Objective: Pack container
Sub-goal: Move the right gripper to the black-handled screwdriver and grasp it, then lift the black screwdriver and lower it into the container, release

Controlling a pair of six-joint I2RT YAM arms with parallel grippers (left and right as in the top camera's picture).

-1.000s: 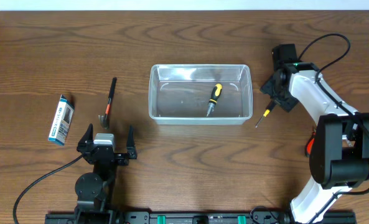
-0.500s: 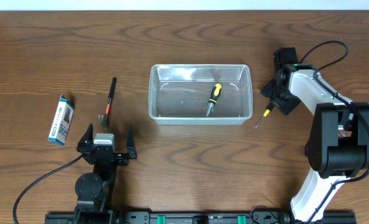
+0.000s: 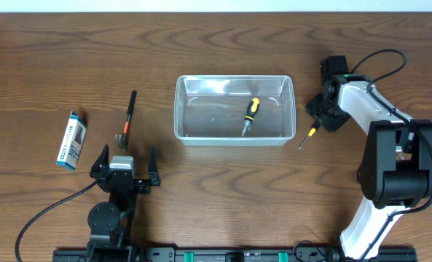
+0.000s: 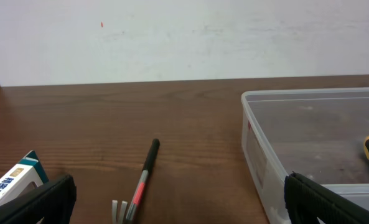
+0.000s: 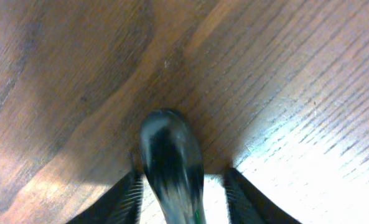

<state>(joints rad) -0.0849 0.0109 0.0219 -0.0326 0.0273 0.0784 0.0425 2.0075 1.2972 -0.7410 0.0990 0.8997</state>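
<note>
your right gripper (image 5: 183, 196) straddles the screwdriver (image 5: 170, 155) handle, right of the container (image 3: 234, 142); grasping or not, you cannot tell. left gripper (image 3: 128, 151) rests spread wide.

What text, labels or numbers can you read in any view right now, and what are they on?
No text can be read in any view.
Blue-and-white box: it has printed lettering on its face, too small in the overhead view, cut off and blurred in the left wrist view.
Container and the yellow-handled screwdriver in it: no lettering visible.
</note>
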